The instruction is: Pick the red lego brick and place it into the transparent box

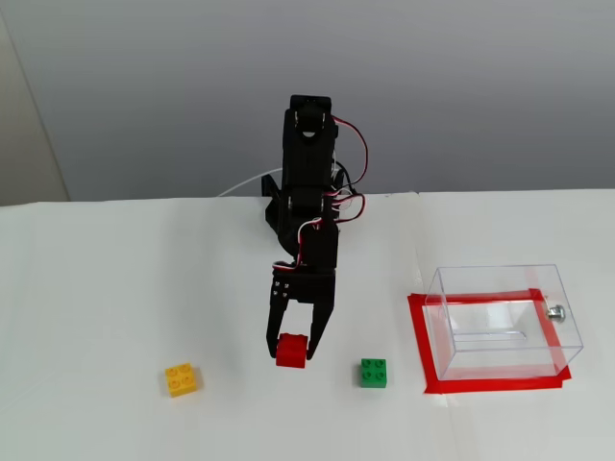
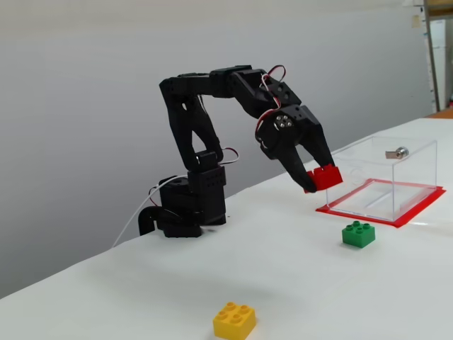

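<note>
The red lego brick [image 1: 291, 350] [image 2: 325, 176] is clamped between the fingers of the hand [image 1: 292, 347] [image 2: 320, 178], held clear above the white surface [image 1: 115, 288]. The transparent box [image 1: 504, 319] [image 2: 382, 175] sits well apart on its red tape frame, a green brick [image 1: 374, 373] between them and a yellow brick [image 1: 182, 378] on the other side.
</note>
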Robot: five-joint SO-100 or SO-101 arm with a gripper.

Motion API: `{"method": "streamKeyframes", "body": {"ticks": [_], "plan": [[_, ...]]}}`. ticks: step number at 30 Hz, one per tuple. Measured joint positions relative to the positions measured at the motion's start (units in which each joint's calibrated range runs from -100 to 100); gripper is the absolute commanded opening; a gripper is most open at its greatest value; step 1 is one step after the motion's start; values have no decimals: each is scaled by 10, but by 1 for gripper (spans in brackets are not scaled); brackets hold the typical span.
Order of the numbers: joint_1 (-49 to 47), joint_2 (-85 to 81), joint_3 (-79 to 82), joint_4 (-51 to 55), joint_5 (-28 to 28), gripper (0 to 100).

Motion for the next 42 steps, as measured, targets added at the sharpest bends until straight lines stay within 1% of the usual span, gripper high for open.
{"method": "streamKeyframes", "body": {"ticks": [10,14,22,27,34,42], "plan": [[-95,-14,-79,73,32,10],[-163,-14,-97,75,45,10],[-284,-14,-153,75,48,10],[-364,-14,-154,75,48,10],[-500,-14,-154,127,46,10],[-614,-14,-154,131,46,10]]}}
